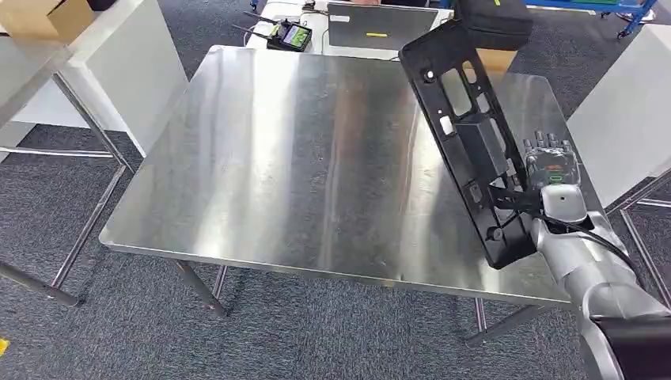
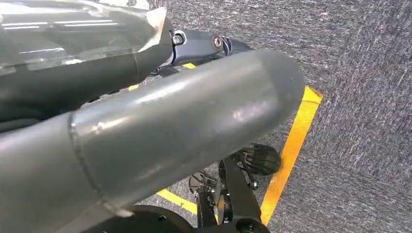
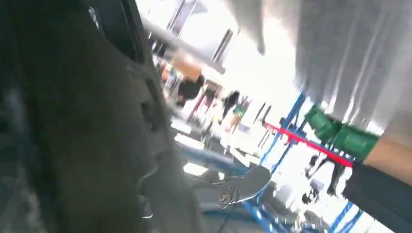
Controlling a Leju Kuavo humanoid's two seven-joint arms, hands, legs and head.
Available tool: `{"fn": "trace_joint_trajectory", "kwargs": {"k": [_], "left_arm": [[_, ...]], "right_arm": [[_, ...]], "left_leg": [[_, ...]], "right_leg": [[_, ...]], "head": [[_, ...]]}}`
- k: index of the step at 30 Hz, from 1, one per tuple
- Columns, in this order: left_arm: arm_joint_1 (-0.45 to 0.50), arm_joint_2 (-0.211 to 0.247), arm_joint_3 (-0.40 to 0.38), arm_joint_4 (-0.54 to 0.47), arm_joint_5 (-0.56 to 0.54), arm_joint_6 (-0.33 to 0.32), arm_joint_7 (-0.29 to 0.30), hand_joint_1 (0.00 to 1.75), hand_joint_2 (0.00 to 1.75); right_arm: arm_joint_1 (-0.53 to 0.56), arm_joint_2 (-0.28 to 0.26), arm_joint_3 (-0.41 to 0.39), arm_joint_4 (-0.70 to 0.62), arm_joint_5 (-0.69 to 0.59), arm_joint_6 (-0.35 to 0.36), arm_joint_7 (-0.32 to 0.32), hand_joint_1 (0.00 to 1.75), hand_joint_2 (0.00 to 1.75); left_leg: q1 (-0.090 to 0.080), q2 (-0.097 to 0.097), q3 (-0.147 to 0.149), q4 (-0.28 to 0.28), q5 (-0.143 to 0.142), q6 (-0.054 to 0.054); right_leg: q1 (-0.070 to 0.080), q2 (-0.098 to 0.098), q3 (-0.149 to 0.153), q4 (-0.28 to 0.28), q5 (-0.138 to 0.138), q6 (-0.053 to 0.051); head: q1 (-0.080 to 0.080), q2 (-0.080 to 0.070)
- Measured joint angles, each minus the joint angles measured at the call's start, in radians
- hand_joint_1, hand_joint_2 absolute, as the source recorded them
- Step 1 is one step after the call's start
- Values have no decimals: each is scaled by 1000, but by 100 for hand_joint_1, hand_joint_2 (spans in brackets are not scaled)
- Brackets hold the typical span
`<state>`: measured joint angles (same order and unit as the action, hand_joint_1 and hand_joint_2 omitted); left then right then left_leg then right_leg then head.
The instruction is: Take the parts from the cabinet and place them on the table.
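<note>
The right hand [image 1: 551, 165] is open, with a long black plastic part [image 1: 467, 134] resting against it over the right side of the stainless steel table [image 1: 301, 166]. The part is a flat moulded panel with rectangular cut-outs and a raised block along its middle. It stands tilted, its upper end leaning toward the far side and its lower end hanging close to the table's near right edge. Whether that lower end touches the steel I cannot tell. The fingers are straight and spread beside the part's right edge, near its lower half, with the fingertips [image 1: 546, 142] showing past the panel. The silver right forearm [image 1: 593, 277] comes in from the near right corner.

In the right wrist view the dark surface of the part [image 3: 73, 121] is close to the lens and blurred.

The left wrist view looks down at grey carpet [image 2: 359, 73] with a yellow floor line [image 2: 291, 145]; the state of the left hand's fingers cannot be told.

Beyond the far edge of the table lie an open grey laptop [image 1: 380, 28] and a black handheld controller [image 1: 286, 36] with a green screen. A cardboard box [image 1: 43, 16] sits on a white surface at the far left.
</note>
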<state>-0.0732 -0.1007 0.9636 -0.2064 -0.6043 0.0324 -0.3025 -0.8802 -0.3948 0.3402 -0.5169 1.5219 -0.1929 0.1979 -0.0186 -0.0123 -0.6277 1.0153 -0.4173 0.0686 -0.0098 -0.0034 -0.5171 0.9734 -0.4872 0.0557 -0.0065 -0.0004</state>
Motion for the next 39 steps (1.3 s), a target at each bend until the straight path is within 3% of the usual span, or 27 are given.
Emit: {"fn": "trace_joint_trajectory", "kwargs": {"k": [4, 11, 15, 23, 29, 32, 34, 39], "left_arm": [[0, 0, 0, 0, -13, 0, 0, 0, 0], [-1, 0, 0, 0, -38, 5, 5, 0, 0], [-3, 0, 0, 0, -59, 8, 8, 0, 0], [-4, 0, 0, 0, -82, 1, 9, 0, 0], [-9, 0, 5, -1, -87, 0, 9, 0, 0], [-10, 0, 19, -2, -87, -1, 8, 0, 0], [-10, 0, 31, -2, -87, -1, 7, 0, 0], [-10, 0, 64, -2, -86, -1, 4, 0, 0]], "right_arm": [[-17, -22, 114, -8, 44, -73, 98, 0, 175], [-73, -43, 452, -8, 47, -185, 342, 0, 175], [-116, -48, 659, -10, 47, -196, 470, 0, 175], [-198, -90, 886, -107, 47, -230, 500, 0, 175], [-282, -80, 1033, -274, 47, -128, 500, 0, 175], [-264, -53, 1052, -302, 47, -140, 496, 0, 175], [-222, -21, 1005, -276, 47, -171, 436, 0, 175], [-95, 28, 652, -244, 46, -196, 272, 0, 175]], "left_leg": [[0, -1, 0, 0, 0, 0], [0, 0, 0, 0, 0, 0], [0, 1, 0, 0, 0, 0], [0, 1, -1, 0, 0, 0], [2, 3, 0, 0, 0, 0], [2, 2, 0, 0, 0, -1], [3, 2, 1, 0, 0, -1], [2, -3, -2, 0, 0, 0]], "right_leg": [[0, 0, 0, 0, 0, 0], [0, 0, 0, 0, 0, 0], [0, 1, 0, 0, 0, 0], [0, 1, 0, 0, 0, 0], [0, 3, -1, 0, 0, 0], [1, 2, -1, 0, 0, 0], [1, 2, -1, 0, 0, 0], [1, -1, -1, 0, 0, 0]], "head": [[0, 0], [0, 0], [0, 0], [0, 0], [0, 0], [-1, 0], [0, 0], [0, 0]]}}
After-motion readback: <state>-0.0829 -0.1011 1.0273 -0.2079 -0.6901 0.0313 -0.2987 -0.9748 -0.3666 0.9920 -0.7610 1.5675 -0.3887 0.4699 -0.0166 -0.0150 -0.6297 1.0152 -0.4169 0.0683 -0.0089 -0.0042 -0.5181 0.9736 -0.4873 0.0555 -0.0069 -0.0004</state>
